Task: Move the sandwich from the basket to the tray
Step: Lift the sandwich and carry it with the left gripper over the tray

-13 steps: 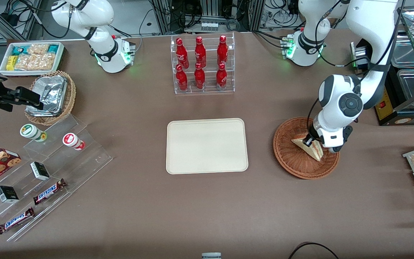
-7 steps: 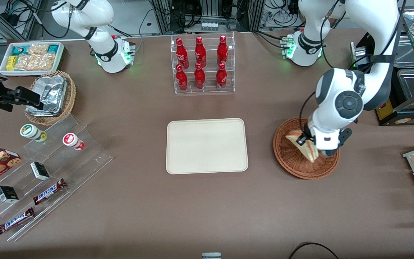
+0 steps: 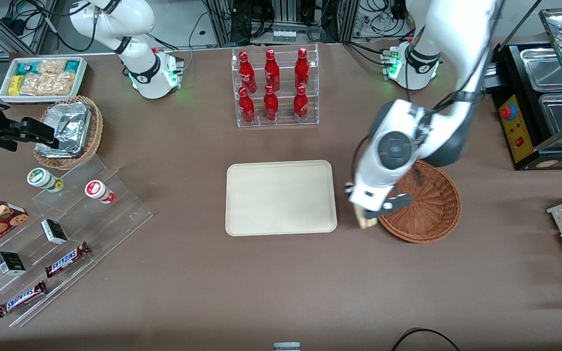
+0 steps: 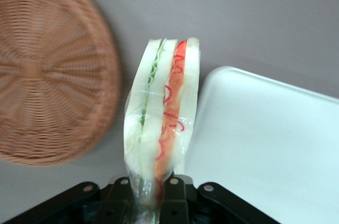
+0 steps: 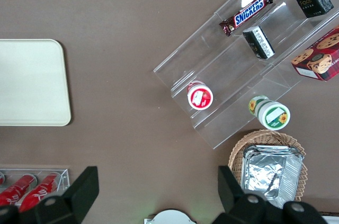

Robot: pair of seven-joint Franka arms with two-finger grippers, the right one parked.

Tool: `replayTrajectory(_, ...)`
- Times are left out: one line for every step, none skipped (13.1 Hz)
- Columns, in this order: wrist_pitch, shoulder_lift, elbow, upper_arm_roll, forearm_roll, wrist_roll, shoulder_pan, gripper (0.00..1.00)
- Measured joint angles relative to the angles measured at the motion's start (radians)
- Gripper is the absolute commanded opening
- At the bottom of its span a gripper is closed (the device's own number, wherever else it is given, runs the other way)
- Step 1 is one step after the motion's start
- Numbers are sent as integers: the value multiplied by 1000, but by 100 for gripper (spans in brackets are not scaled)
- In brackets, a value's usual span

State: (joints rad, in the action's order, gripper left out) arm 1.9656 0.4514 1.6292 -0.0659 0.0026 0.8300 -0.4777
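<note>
My gripper [image 4: 150,195] is shut on the clear-wrapped sandwich [image 4: 163,108], a wedge of pale bread with green and red filling. In the front view the gripper [image 3: 365,214] hangs above the table between the reddish-brown wicker basket [image 3: 430,207] and the cream tray [image 3: 281,197], with the sandwich [image 3: 365,222] mostly hidden under the wrist. The basket [image 4: 47,70] holds nothing that I can see. The tray [image 4: 265,150] is bare.
A clear rack of red bottles [image 3: 273,87] stands farther from the front camera than the tray. Toward the parked arm's end are a foil-filled wicker basket [image 3: 69,131], a white snack bin [image 3: 42,78] and acrylic steps with snacks [image 3: 56,229]. A metal food counter [image 3: 549,97] lies at the working arm's end.
The gripper has lifted the sandwich out of the basket and carried it sideways toward the tray; it now hangs between the basket and the tray.
</note>
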Motion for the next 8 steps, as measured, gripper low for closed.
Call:
replayTrajectory(0, 40, -45, -1, 0, 0, -36, 0)
replayTrajectory(0, 82, -89, -1, 0, 2, -69, 0)
replayTrajectory(0, 122, -130, -1, 0, 11, -100, 0)
replayTrajectory(1, 162, -171, 0, 0, 31, -127, 0)
replayTrajectory(1, 200, -211, 0, 0, 52, -150, 0)
replayTrajectory(1, 240, -254, 0, 0, 68, -173, 0)
replayTrajectory(1, 273, -290, 0, 0, 85, -192, 0)
replayTrajectory(0, 303, -324, 0, 0, 107, -208, 0)
